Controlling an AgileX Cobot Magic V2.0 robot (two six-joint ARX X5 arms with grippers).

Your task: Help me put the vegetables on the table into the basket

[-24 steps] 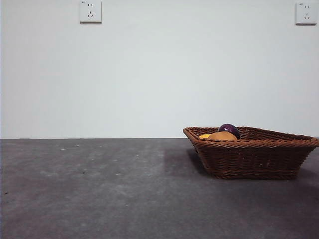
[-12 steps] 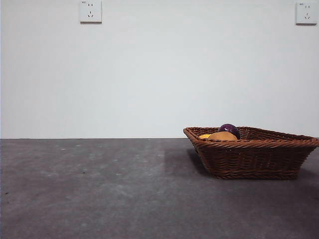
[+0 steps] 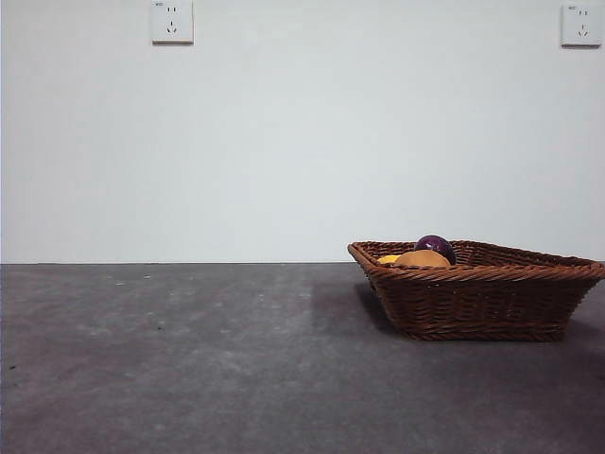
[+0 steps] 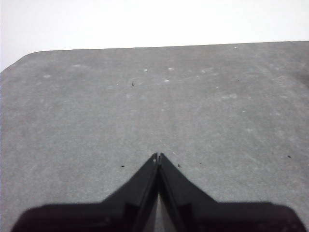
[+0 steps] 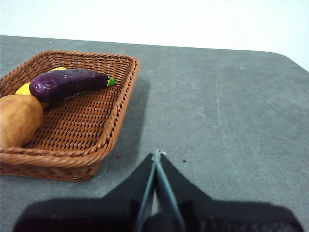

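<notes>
White wall fills the background of the front view, with one socket (image 3: 171, 21) high toward the left and a second socket (image 3: 580, 24) at the far right corner. Below it the dark grey tabletop (image 3: 189, 359) stretches across, mottled and bare on its left side.

Over that bare stretch the left pincer (image 4: 158, 157) hangs clenched, its two black jaws meeting at a point and gripping nothing.

Further right sits the basket (image 3: 477, 305), a shallow reddish-brown wicker tray resting flat on the tabletop. All three vegetables lie inside it: the potato (image 5: 17, 120) against one wall, the small yellow-orange one (image 5: 24, 89) mostly hidden behind it, and the eggplant (image 5: 65, 82) stretched across, touching the yellow piece, green stem toward the rim.

Just beside the basket, apart from its wall, the right pincer (image 5: 156, 154) is likewise clenched on nothing above the tabletop.
</notes>
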